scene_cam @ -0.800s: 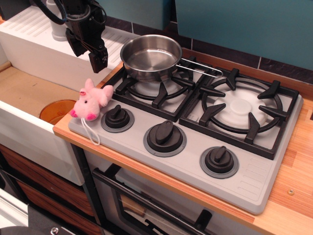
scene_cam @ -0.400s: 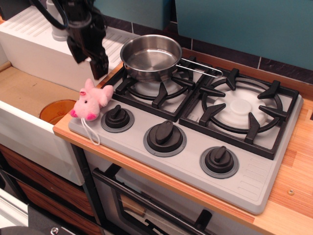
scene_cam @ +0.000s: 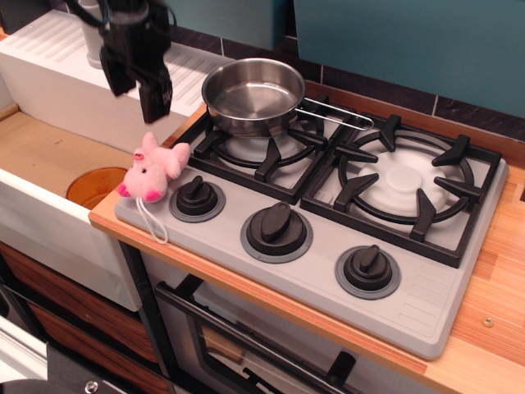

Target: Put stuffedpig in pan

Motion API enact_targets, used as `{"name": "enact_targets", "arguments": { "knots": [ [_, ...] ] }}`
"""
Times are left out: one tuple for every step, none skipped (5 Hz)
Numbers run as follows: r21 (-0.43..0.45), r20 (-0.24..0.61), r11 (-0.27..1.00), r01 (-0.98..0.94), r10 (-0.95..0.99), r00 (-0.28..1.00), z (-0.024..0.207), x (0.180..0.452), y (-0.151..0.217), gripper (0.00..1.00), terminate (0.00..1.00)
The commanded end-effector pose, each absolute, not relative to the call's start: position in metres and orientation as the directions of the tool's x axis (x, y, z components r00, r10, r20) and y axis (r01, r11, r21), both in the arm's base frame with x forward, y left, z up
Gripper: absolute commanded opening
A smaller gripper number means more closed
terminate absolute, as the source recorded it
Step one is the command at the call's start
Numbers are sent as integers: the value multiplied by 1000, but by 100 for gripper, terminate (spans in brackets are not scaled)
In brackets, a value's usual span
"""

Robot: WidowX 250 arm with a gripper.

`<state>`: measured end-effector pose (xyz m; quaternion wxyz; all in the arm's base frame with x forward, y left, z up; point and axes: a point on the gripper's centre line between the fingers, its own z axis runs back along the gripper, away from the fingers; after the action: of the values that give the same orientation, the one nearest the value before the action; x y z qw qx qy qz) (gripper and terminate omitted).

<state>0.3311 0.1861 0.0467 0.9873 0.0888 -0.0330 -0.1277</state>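
The stuffedpig (scene_cam: 152, 170) is a small pale-pink plush lying on the front left corner of the stove top, its white string loop trailing toward the edge. The pan (scene_cam: 251, 93) is a shiny steel saucepan standing empty on the back left burner grate, its wire handle (scene_cam: 335, 114) pointing right. My gripper (scene_cam: 136, 93) is black, hangs above and just behind the pig, left of the pan, and is open and empty. It is apart from both.
An orange round dish (scene_cam: 94, 185) lies in the white sink (scene_cam: 49, 213) left of the stove. Three black knobs (scene_cam: 276, 229) line the stove front. The right burner grate (scene_cam: 402, 182) is bare. A white drainboard (scene_cam: 57, 66) is behind the gripper.
The gripper has shifted a little to the left and turned slightly above the pig, still open. The pig and pan have not moved.
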Motion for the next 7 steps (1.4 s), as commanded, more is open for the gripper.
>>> {"name": "enact_targets", "arguments": {
  "knots": [
    [253,67,936,246,-270,960,118,329,190,100,0],
    [227,62,943,243,-263,963,120,314,184,100,0],
    [182,72,959,217,-233,970,111,295,173,100,0],
    [139,81,975,175,-187,979,97,273,156,100,0],
    [136,94,980,143,-156,983,82,255,142,100,0],
    [141,105,983,120,-135,985,72,242,128,100,0],
    [143,121,983,117,-134,984,61,239,122,100,0]
  ]
}}
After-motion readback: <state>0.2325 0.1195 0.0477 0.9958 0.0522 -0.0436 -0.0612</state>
